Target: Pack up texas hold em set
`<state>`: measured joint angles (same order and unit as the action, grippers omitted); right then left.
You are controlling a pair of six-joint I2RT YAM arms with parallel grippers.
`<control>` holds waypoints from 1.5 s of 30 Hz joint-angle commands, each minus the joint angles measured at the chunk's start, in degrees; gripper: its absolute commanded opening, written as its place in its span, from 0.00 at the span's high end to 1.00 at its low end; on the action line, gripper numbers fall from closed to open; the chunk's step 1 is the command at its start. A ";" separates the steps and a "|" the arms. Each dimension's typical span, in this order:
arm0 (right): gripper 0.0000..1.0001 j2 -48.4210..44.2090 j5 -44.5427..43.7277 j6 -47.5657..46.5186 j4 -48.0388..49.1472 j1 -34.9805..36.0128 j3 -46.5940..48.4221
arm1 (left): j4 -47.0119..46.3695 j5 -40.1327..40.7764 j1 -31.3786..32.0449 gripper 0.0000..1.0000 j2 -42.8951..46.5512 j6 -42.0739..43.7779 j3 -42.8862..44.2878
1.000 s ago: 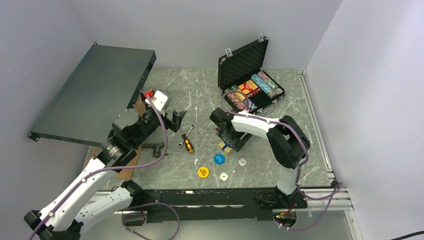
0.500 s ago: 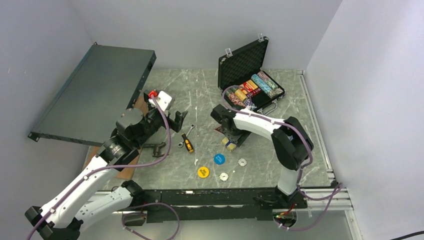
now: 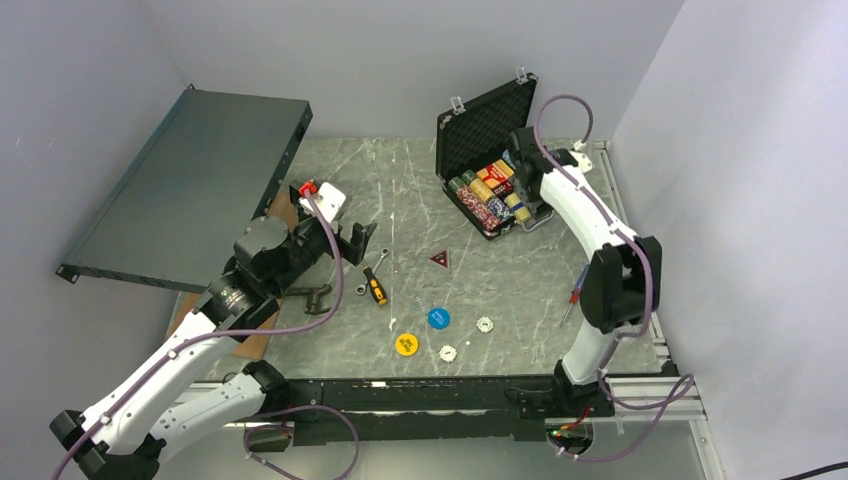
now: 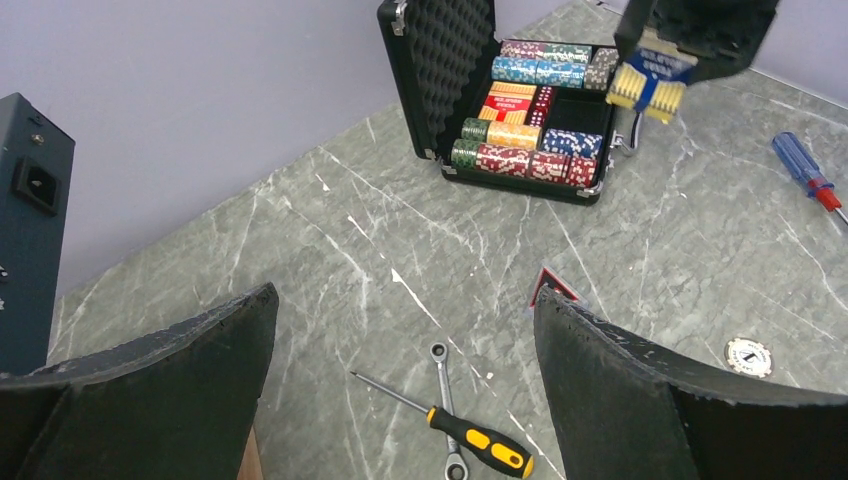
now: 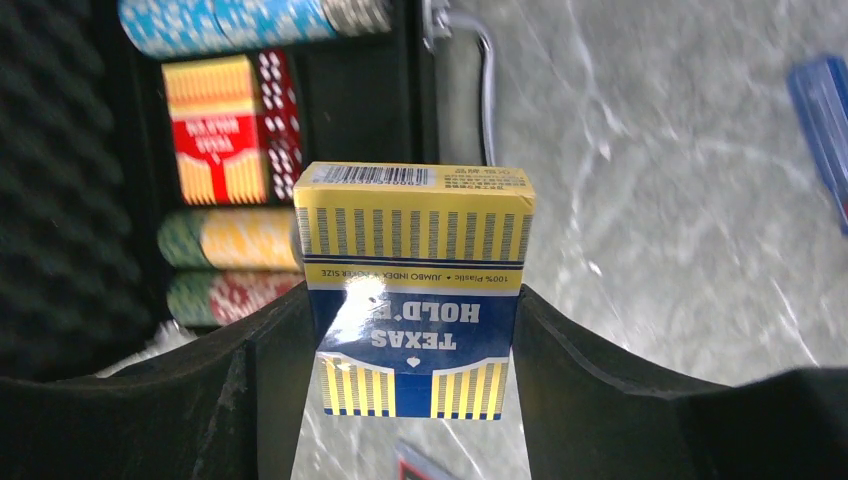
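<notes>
My right end effector (image 5: 414, 350) was clamped on the card deck (image 5: 414, 240), over the handle side of the open briefcase (image 4: 455, 60); I feared a misaligned release would land it on the chip rows (image 4: 525, 165).

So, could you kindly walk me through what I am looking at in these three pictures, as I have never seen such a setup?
These are two robot arms bolted at the near edge of a table, each ending in a two-finger gripper. One picture looks down from above and behind them; the other two come from cameras on the wrists, so the dark shapes at the bottom are fingers. On the table stands an open black briefcase holding rows of poker chips. Loose in front lie a yellow button, a blue button, two white buttons, a yellow-handled screwdriver and a wrench. The right gripper holds a card deck near the briefcase; the left gripper is open and empty.
</notes>
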<state>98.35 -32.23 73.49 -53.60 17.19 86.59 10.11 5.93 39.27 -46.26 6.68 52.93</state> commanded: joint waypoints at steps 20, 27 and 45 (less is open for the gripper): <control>0.53 30.48 -0.14 -9.65 -1.07 -8.23 33.30 | -1.93 0.13 0.84 0.01 -0.41 0.87 0.73; 0.52 32.56 0.83 -8.12 0.10 -8.23 33.76 | -1.65 -0.34 0.88 0.01 -0.61 0.66 0.95; 0.45 35.81 4.52 -2.08 -2.90 -8.24 34.02 | -1.62 -0.48 0.85 0.01 -0.87 0.97 1.04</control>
<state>134.41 -28.49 68.88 -55.35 9.08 119.28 10.13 5.89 39.83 -47.13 6.85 52.93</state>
